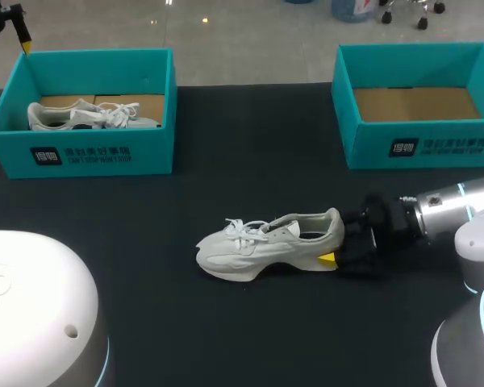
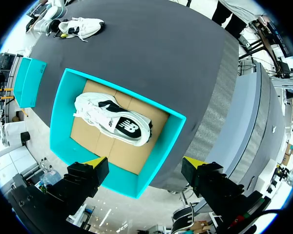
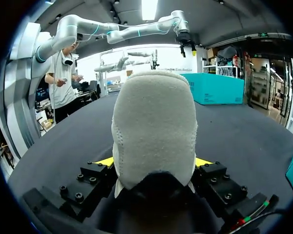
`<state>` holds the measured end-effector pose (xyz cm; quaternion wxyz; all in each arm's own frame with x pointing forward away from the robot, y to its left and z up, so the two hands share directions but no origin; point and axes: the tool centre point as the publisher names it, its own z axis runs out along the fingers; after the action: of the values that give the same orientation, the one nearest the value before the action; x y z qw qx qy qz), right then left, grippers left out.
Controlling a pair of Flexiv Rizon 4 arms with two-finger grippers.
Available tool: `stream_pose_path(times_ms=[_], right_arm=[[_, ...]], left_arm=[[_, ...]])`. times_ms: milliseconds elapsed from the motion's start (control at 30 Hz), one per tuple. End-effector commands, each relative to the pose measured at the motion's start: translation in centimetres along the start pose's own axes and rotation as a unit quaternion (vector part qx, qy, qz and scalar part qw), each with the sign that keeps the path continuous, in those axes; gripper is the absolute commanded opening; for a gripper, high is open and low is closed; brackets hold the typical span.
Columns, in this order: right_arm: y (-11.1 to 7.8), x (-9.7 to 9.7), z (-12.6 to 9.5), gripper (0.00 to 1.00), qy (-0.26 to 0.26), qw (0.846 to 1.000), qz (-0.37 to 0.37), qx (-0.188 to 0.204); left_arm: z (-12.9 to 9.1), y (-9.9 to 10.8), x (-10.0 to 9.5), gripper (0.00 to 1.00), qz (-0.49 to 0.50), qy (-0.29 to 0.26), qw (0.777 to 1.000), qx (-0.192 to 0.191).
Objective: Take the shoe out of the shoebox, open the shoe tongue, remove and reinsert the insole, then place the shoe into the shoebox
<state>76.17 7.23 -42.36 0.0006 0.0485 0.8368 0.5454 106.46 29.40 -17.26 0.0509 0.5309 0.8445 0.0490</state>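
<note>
Shoe point(image 1: 266, 246), white: sat on black table point(image 1: 226, 339), heel pinched between both fingers of right gripper point(image 3: 154, 165). Beyond shoe, leftward: teal shoebox point(image 1: 89, 157) with second shoe point(image 1: 89, 115), left gripper point(image 2: 144, 168) above it, spread wide, holding nothing. Beyond shoe, rightward: another shoebox point(image 1: 427, 149).

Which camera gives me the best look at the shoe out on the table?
Head view: the whole shoe lies side-on, laces and opening visible. The right wrist view shows only its heel between the jaws; the left wrist view shows it small and distant.
</note>
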Motion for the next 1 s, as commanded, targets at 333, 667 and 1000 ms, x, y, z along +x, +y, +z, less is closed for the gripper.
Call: stream_pose_path(times_ms=[333,667,1000], right_arm=[[-0.3,-0.1,0.6,0.00,0.000,1.000,0.000,0.001],[-0.3,-0.1,0.6,0.00,0.000,1.000,0.000,0.001],[-0.3,-0.1,0.6,0.00,0.000,1.000,0.000,0.001]], left_arm=[[0.0,-0.1,0.0,1.00,0.000,0.001,1.000,-0.001],[0.0,-0.1,0.0,1.00,0.000,0.001,1.000,-0.001],[-1.8,-2.3,-3.0,1.00,-0.181,0.014,0.983,0.030]])
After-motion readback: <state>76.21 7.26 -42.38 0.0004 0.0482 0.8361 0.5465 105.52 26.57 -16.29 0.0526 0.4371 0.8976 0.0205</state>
